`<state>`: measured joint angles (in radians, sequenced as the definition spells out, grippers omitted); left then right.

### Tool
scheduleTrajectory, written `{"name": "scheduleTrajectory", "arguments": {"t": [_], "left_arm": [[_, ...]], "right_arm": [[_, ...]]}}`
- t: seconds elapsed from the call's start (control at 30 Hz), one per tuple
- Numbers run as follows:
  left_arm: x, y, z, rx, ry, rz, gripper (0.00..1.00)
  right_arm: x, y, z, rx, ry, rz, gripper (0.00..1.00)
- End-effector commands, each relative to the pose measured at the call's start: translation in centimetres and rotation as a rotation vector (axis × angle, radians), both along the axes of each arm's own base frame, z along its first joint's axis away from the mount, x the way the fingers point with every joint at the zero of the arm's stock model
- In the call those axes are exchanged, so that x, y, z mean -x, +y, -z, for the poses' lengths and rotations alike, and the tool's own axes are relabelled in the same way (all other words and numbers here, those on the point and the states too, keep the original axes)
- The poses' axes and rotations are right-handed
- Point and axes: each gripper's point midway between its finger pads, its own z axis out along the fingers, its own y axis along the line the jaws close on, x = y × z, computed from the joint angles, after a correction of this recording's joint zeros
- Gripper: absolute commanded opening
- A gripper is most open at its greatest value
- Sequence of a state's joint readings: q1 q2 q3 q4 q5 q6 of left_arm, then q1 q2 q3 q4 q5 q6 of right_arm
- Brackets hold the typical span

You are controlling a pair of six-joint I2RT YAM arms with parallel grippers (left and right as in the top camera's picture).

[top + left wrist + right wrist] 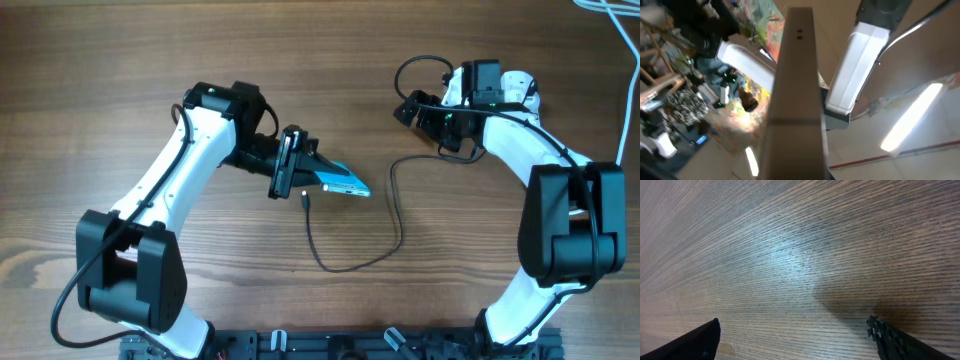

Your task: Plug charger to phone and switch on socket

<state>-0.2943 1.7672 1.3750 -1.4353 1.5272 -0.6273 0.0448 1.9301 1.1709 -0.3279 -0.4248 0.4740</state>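
**Q:** Surface?
**A:** Brown wood-grain tabletop (805, 240), with a pale glare patch under my right hand (795, 347). Its fingers (695, 340) are spread wide, gripping nothing.

**Q:** Task items?
**A:** My left hand (318, 178) is clamped on the teal-screened rectangular smartphone (350, 187), tilted, near mid-table. The thin black charger cable (345, 266) loops loosely on the wood, one end just below that hand.

**Q:** Room?
**A:** The left wrist view looks up past the smartphone's edge: a long ceiling light strip (910, 120), and blurred colourful clutter to the left.
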Motion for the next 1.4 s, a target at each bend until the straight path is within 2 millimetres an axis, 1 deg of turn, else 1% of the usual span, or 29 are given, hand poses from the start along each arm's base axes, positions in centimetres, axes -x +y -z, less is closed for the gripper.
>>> {"name": "scheduleTrajectory", "arguments": {"t": [0.0, 0.2, 0.33, 0.43, 0.47, 0.5, 0.53, 0.57, 0.6, 0.63, 0.67, 0.7, 0.73, 0.87, 0.93, 1.03, 1.13, 1.27, 1.37], "left_arm": [[-0.6, 0.0, -0.5, 0.036, -0.114, -0.005, 0.04], [-2.5, -0.6, -0.4, 0.103, -0.359, -0.004, 0.04], [-4.4, -1.1, -0.3, 0.136, -0.583, -0.006, 0.04], [-5.7, -1.4, -0.2, 0.172, -0.822, -0.003, 0.04], [-6.3, -1.6, 0.2, 0.146, -0.878, -0.007, 0.04], [-7.5, -1.6, 1.4, 0.063, -0.944, -0.016, 0.04], [-8.2, -1.4, 2.5, -0.014, -0.978, -0.019, 0.04], [-9.4, -0.7, 4.8, -0.166, -1.021, -0.016, 0.04], [-10.0, 0.0, 6.3, -0.273, -1.031, -0.011, 0.04], [-11.1, 1.9, 9.0, -0.483, -1.028, 0.001, 0.04], [-11.7, 3.9, 11.0, -0.652, -1.018, 0.018, 0.04], [-11.9, 7.6, 13.5, -0.911, -0.982, 0.063, 0.04], [-11.7, 9.5, 14.4, -1.032, -0.960, 0.095, 0.04], [-10.4, 14.7, 15.8, -1.317, -0.892, 0.204, 0.04], [-10.2, 15.4, 15.9, -1.353, -0.882, 0.222, 0.04], [-9.9, 15.2, 16.7, -1.352, -0.878, 0.234, 0.04], [-9.4, 14.8, 18.8, -1.348, -0.869, 0.267, 0.04], [-9.1, 14.9, 21.7, -1.373, -0.842, 0.322, 0.04], [-8.9, 15.0, 23.0, -1.376, -0.812, 0.346, 0.04]], "right_arm": [[0.1, -0.1, 0.6, 0.006, 0.014, 0.008, 1.00], [0.1, -0.1, 0.6, 0.007, 0.014, 0.009, 1.00], [0.1, -0.1, 0.6, 0.006, 0.015, 0.008, 1.00], [0.1, -0.1, 0.6, 0.007, 0.014, 0.008, 1.00], [0.1, -0.1, 0.6, 0.007, 0.015, 0.009, 1.00], [0.1, -0.1, 0.6, 0.007, 0.015, 0.009, 1.00], [0.1, -0.1, 0.6, 0.006, 0.014, 0.008, 1.00], [0.1, -0.1, 0.6, 0.007, 0.015, 0.009, 1.00], [0.1, -0.1, 0.6, 0.006, 0.015, 0.008, 1.00], [0.1, -0.1, 0.6, 0.006, 0.014, 0.008, 1.00], [0.1, -0.1, 0.6, 0.006, 0.015, 0.008, 1.00], [0.1, -0.1, 0.6, 0.006, 0.014, 0.008, 1.00], [0.1, -0.1, 0.6, 0.007, 0.014, 0.009, 1.00], [0.1, -0.1, 0.6, 0.007, 0.015, 0.009, 1.00], [0.1, -0.1, 0.6, 0.006, 0.014, 0.008, 1.00], [0.1, -0.1, 0.6, 0.007, 0.015, 0.009, 1.00], [0.1, -0.1, 0.6, 0.007, 0.015, 0.009, 1.00], [0.1, -0.1, 0.6, 0.006, 0.014, 0.008, 1.00], [0.1, -0.1, 0.6, 0.007, 0.015, 0.009, 1.00]]}}
